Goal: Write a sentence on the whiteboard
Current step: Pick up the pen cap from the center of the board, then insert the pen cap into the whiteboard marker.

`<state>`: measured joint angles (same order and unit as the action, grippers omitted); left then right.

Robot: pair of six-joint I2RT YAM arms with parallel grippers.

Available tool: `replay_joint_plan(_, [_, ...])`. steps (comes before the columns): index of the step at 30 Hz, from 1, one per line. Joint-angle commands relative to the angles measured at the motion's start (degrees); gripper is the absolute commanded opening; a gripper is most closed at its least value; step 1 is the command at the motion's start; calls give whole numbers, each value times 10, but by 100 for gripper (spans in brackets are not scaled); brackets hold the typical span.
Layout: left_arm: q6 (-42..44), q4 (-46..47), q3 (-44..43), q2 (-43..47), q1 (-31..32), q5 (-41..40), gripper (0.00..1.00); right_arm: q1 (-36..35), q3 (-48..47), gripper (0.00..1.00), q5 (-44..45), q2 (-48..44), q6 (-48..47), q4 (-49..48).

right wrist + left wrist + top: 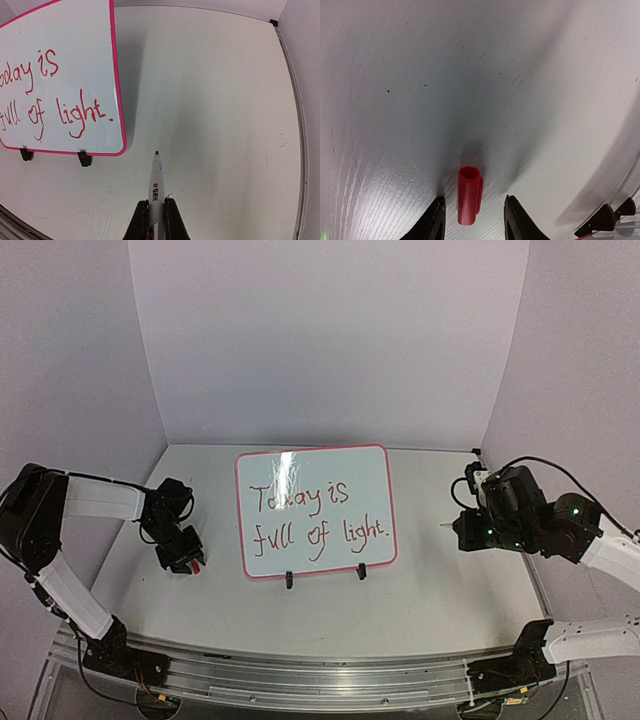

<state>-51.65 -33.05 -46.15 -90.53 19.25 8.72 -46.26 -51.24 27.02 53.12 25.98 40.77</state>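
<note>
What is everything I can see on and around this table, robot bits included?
whiteboard: one, white with a pink-red frame, standing mid-table
writing: two lines, red, on the board, "Today is full of light."
clip feet: two, black, under the board's lower edge
marker: one, white barrel with red tip, uncapped, in the right gripper
cap: one, red, between the fingers of the left gripper, a gap on either side
table: one, white, under everything
rail: one, metal, near edge
left gripper: one, black, open, left of the board
right gripper: one, black, shut on the marker, right of the board
</note>
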Motion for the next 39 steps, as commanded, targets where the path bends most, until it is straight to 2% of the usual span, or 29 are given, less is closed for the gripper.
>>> replay_joint_plan(1, [-6, -11, -18, -24, 5, -17, 34, 1, 6, 0, 14, -8, 3, -6])
replay_joint_plan(10, [-2, -36, -34, -67, 7, -28, 23, 1, 17, 0, 24, -20, 5, -6])
replay_joint_plan(16, [11, -47, -44, -86, 8, -41, 2, 1, 21, 0, 30, -26, 6, -6])
replay_joint_plan(20, [37, -52, -65, -85, 8, -44, 0, 1, 20, 0, 31, -27, 8, -7])
replay_joint_plan(27, [152, -82, -168, -13, 9, -101, 0, 1, 2, 0, 12, -22, 3, -6])
replay_joint_plan(31, [247, -52, -230, 56, 8, -115, 0, 1, -19, 0, -12, -15, -2, -6])
replay_joint_plan(35, [338, 23, -265, 122, 9, -72, 0, 1, -42, 0, -44, -1, -7, -3])
replay_joint_plan(39, [436, 36, -339, 134, 9, 49, 0, 1, -68, 0, -75, 11, -8, 8])
